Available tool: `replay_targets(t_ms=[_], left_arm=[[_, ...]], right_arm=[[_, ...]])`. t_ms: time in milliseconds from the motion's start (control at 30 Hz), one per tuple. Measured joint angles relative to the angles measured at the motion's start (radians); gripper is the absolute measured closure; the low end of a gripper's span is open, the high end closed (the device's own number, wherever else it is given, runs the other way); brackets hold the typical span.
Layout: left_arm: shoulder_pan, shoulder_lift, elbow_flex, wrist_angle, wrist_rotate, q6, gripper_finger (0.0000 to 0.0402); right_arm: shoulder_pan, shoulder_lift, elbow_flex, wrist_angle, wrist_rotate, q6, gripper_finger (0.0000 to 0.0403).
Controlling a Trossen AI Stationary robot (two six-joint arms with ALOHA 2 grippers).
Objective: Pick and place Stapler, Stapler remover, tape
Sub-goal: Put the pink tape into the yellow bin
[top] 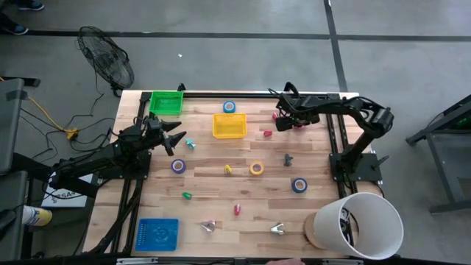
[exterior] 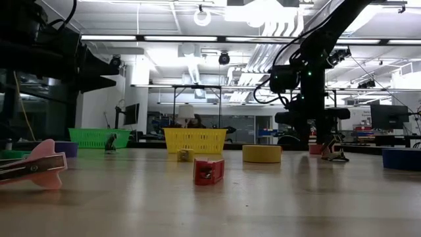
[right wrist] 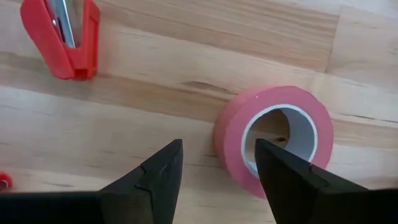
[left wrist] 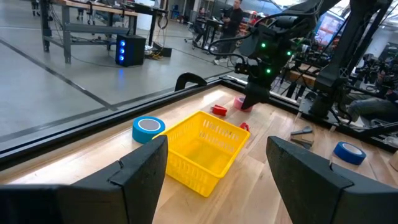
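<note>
Right jaws: the right gripper [right wrist: 214,165] hangs just above the pink tape roll [right wrist: 273,140], parted and grasping nothing; one finger sits over the roll's open centre, the other outside its wall, so they straddle one side of the ring.
Pink tape roll: lies flat on the table [right wrist: 155,81], upper right of the high view, near the table's far edge.
Handling, as a judgement: the roll looks light and stiff, with a smooth outer face that could slip; pinching the wall between inner core and outer face seems the surest hold.
Red stapler: a red stapler [right wrist: 60,37] lies near the roll, apart from it, in the upper left of the right wrist view.
Yellow basket: the yellow basket [top: 229,125] stands upper centre of the high view, left of the right gripper.
Left jaws: the left gripper [top: 175,138] waits at the left of the table, released wide and empty.
Other tape: a blue tape roll [left wrist: 148,127] sits just beside the basket's far side.
</note>
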Motion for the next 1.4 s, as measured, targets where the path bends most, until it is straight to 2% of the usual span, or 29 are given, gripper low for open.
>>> replay_targets(t_ms=[500,867,1100,1400], left_arm=[[0.0,0.0,0.0,0.0,0.0,0.0,0.0133],[0.0,0.0,0.0,0.0,0.0,0.0,0.0133],[0.0,0.0,0.0,0.0,0.0,0.0,0.0133],[0.0,0.0,0.0,0.0,0.0,0.0,0.0133]], right_arm=[[-0.021,0.0,-0.018,0.007,-0.004,-0.017,0.032],[-0.021,-0.001,-0.032,0.024,-0.047,-0.026,0.0361],[-0.01,-0.001,0.001,0.024,-0.166,-0.071,0.0367],[0.044,-0.001,0.133,0.022,-0.353,-0.193,0.0367]])
